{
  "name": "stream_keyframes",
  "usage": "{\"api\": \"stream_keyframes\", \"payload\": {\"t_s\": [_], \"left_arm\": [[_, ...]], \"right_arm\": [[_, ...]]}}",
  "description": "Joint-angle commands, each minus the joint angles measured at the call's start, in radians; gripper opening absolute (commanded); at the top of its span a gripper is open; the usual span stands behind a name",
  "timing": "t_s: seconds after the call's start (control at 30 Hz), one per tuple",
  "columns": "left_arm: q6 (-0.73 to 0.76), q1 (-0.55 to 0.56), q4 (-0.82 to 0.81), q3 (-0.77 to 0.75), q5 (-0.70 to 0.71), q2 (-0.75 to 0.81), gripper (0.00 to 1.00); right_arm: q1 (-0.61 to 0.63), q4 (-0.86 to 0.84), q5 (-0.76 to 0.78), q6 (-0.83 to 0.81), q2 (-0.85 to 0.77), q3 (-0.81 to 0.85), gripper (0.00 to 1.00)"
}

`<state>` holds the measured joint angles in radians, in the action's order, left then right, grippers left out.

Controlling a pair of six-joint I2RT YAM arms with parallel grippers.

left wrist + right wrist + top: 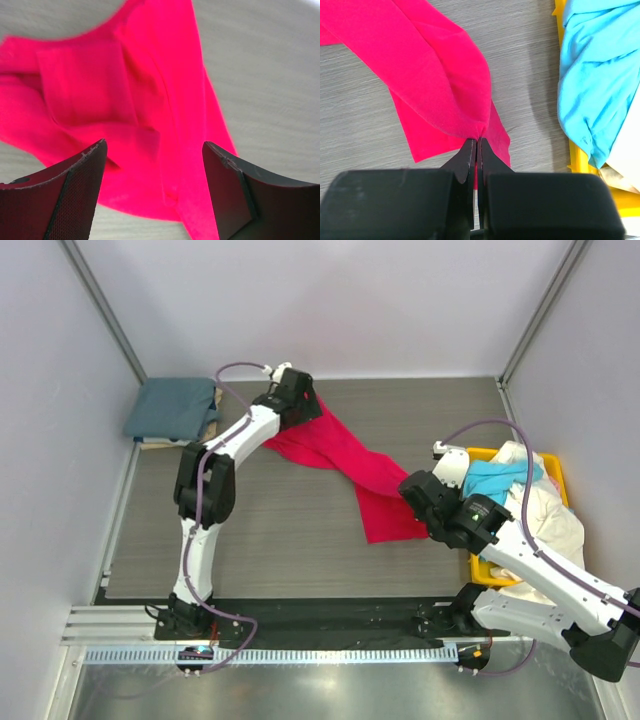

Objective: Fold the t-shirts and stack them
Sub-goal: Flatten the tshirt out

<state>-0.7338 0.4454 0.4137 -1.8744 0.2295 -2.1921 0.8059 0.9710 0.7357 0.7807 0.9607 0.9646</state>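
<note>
A red-pink t-shirt [345,462] lies twisted across the middle of the table, running from far left to near right. My left gripper [155,165] hangs open just above its far end [125,100], fingers [75,190] apart with cloth below them and nothing pinched. My right gripper [477,142] is shut on the shirt's near edge [435,85], the cloth bunched at its tips. A folded slate blue-grey t-shirt [172,406] rests at the far left corner, on top of a tan one [160,443]. A cyan t-shirt [600,75] and a cream-white t-shirt [545,515] sit in the bin.
The yellow bin [551,462] stands at the right edge of the table, beside my right arm. White walls enclose the table on three sides. A metal rail [270,652] runs along the near edge by the arm bases.
</note>
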Motion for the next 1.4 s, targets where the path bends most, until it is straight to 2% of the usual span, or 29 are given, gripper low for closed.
{"api": "stream_keyframes", "payload": {"t_s": [0.0,0.33,0.53,0.63,0.67,0.83,0.9,0.97,1.07,1.3,1.37], "left_arm": [[0.033,0.032,0.131,-0.054,0.086,-0.018,0.77],[0.031,0.049,0.195,-0.092,0.149,-0.063,0.73],[0.079,0.049,0.211,-0.187,0.165,-0.126,0.65],[0.094,0.050,0.215,-0.212,0.177,-0.143,0.53],[0.097,0.050,0.217,-0.216,0.186,-0.144,0.45],[0.114,0.050,0.214,-0.221,0.180,-0.141,0.21],[0.123,0.049,0.220,-0.221,0.180,-0.132,0.01],[0.122,0.049,0.265,-0.227,0.205,-0.118,0.00],[0.132,0.050,0.341,-0.221,0.292,-0.036,0.00],[0.263,0.050,0.315,0.036,0.448,0.415,0.00],[0.313,0.052,0.333,0.069,0.499,0.555,0.00]], "right_arm": [[-0.001,-0.031,0.014,0.003,-0.007,-0.006,0.01],[-0.001,-0.035,0.002,0.006,-0.005,-0.020,0.01],[-0.001,-0.040,-0.001,0.006,-0.011,-0.030,0.01],[-0.001,-0.038,0.002,0.003,-0.016,-0.033,0.01],[-0.001,-0.038,0.001,0.005,-0.019,-0.035,0.01],[-0.001,-0.040,0.007,0.006,-0.020,-0.044,0.01],[0.001,-0.038,0.008,0.008,-0.013,-0.043,0.01],[-0.001,-0.041,0.007,0.009,-0.010,-0.043,0.01],[-0.001,-0.051,0.007,-0.003,0.010,-0.021,0.01],[-0.001,-0.052,0.063,-0.150,0.019,0.210,0.01],[-0.001,-0.052,0.074,-0.190,0.018,0.302,0.01]]}}
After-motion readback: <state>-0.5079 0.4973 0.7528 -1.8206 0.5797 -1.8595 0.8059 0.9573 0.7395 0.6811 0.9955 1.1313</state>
